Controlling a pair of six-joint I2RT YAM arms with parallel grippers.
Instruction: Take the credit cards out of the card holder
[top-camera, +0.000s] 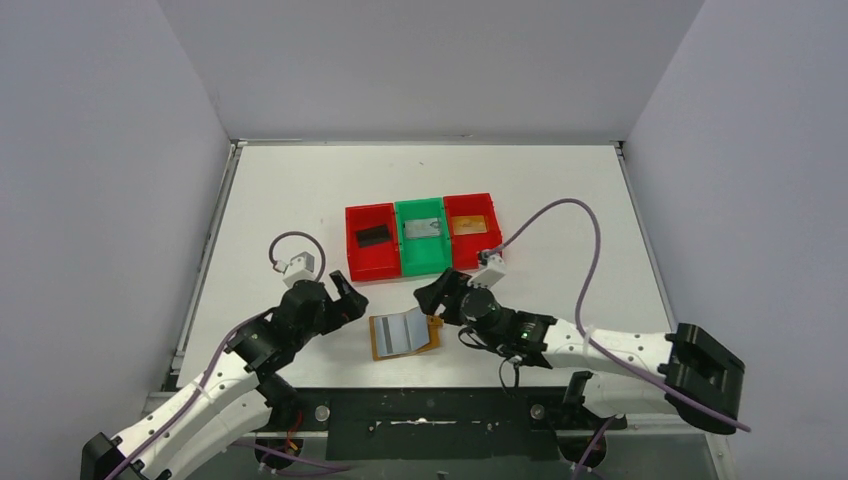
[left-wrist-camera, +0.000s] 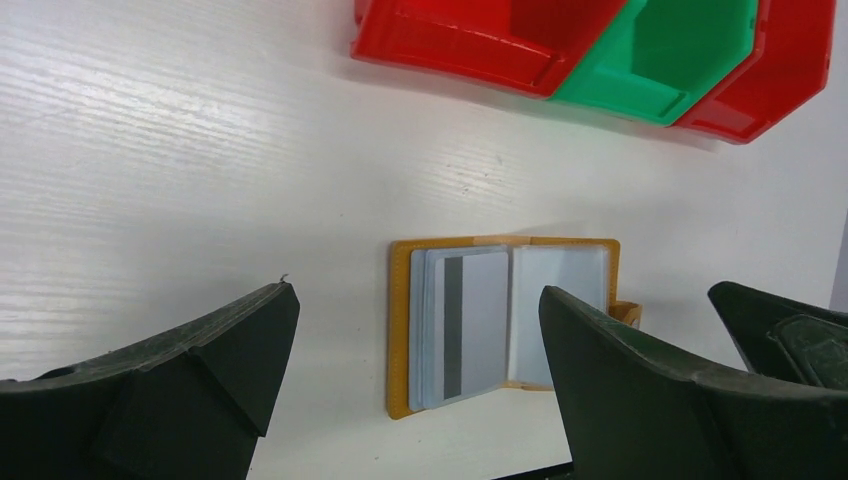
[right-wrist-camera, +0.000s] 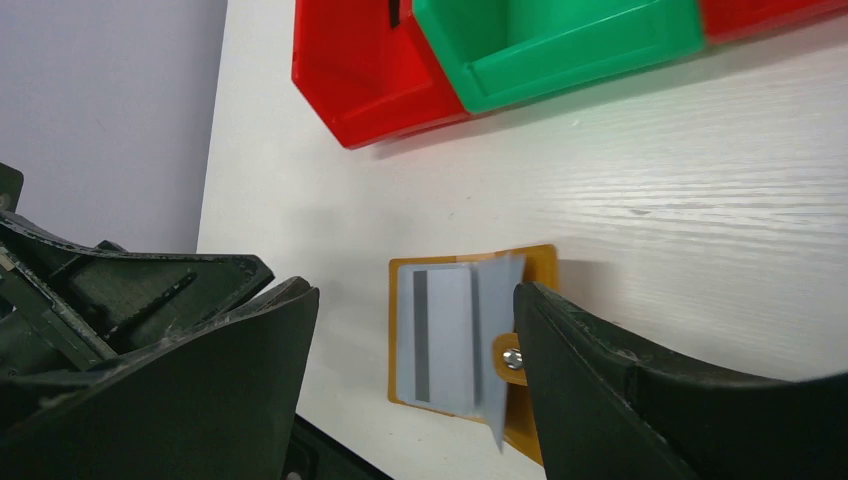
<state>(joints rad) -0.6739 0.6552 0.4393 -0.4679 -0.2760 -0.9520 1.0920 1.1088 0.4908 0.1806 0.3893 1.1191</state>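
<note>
The orange-tan card holder (top-camera: 405, 333) lies open on the table near the front edge, between the two arms. A pale card with a grey stripe (left-wrist-camera: 475, 320) sits in its left sleeve. One clear sleeve page stands half raised (right-wrist-camera: 497, 330), beside the snap tab (right-wrist-camera: 512, 357). My left gripper (top-camera: 350, 300) hovers left of the holder, open and empty; in its wrist view the gripper (left-wrist-camera: 415, 340) straddles the holder from above. My right gripper (top-camera: 435, 295) is open and empty just right of it, and in its own view the right gripper (right-wrist-camera: 415, 300) frames the holder.
Three joined bins stand behind the holder: a red bin (top-camera: 372, 240) with a dark card, a green bin (top-camera: 420, 235) with a grey card, a red bin (top-camera: 470, 220) with a tan card. The table's front edge (top-camera: 420, 385) is close below the holder.
</note>
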